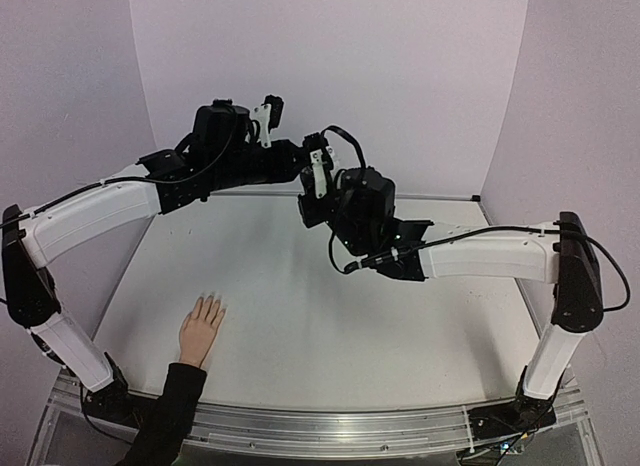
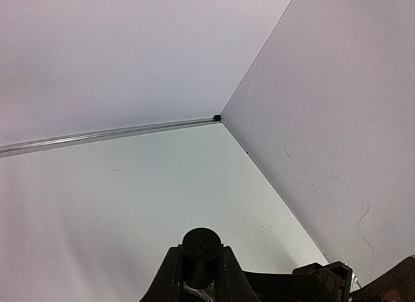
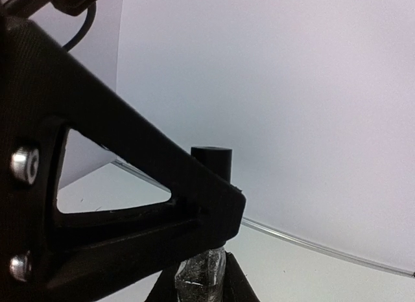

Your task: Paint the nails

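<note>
The pale peach hand (image 1: 199, 329) with a black sleeve lies flat on the table at the near left, its tiny nails (image 1: 210, 302) pointing away. Both grippers meet in the air above the table's far middle. My right gripper (image 1: 318, 208) is shut on the glittery body of a small bottle (image 3: 201, 276), between its fingers in the right wrist view (image 3: 202, 282). My left gripper (image 1: 305, 171) is shut on the bottle's black cap (image 2: 201, 245), which shows between its fingers in the left wrist view (image 2: 201, 258). The cap (image 3: 213, 161) stands behind the left gripper's finger (image 3: 130, 185).
Lilac walls close the table (image 1: 330, 316) at the back and both sides. A metal rail (image 1: 330, 426) runs along the near edge by the arm bases. The grippers hang far from the hand, up and to its right.
</note>
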Controlling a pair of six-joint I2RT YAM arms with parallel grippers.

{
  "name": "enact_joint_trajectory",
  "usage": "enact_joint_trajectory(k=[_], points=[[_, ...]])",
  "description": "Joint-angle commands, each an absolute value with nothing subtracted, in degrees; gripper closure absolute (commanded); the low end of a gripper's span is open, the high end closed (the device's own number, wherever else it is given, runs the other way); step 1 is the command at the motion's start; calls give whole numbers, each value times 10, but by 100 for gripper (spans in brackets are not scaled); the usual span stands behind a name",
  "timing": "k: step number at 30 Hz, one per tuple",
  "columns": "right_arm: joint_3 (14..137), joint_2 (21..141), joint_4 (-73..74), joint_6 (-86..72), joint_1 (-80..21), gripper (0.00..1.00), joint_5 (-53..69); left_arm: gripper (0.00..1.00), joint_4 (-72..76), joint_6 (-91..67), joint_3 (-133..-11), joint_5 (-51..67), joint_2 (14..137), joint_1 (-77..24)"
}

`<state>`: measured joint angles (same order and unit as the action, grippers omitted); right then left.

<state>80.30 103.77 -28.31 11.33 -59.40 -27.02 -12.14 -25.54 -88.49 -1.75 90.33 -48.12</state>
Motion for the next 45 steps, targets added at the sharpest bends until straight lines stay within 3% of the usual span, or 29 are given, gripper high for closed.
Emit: enact_joint_trajectory(k=[1,5,8,14,19,26,38,45], points=[[778,1000,-327,174,-589,100,-203,91,-119,-248,-901,2,893,-469],[734,961,-326,142,-570,100,-72,52,-87,-241,-867,73,861,-462],[700,926,-320,111,-544,100,60,32,-40,-267,-816,160,825,-427],[687,903,-312,-1,-471,100,348,20,103,-322,-717,336,769,-376],[729,935,-319,-68,-460,100,495,12,153,-339,-702,414,772,-374],[753,963,-370,-131,-460,100,527,16,180,-345,-693,458,773,-375],[761,973,-384,-143,-460,100,469,48,204,-343,-689,512,782,-375],[771,981,-384,-147,-460,100,467,56,192,-334,-697,510,787,-374]])
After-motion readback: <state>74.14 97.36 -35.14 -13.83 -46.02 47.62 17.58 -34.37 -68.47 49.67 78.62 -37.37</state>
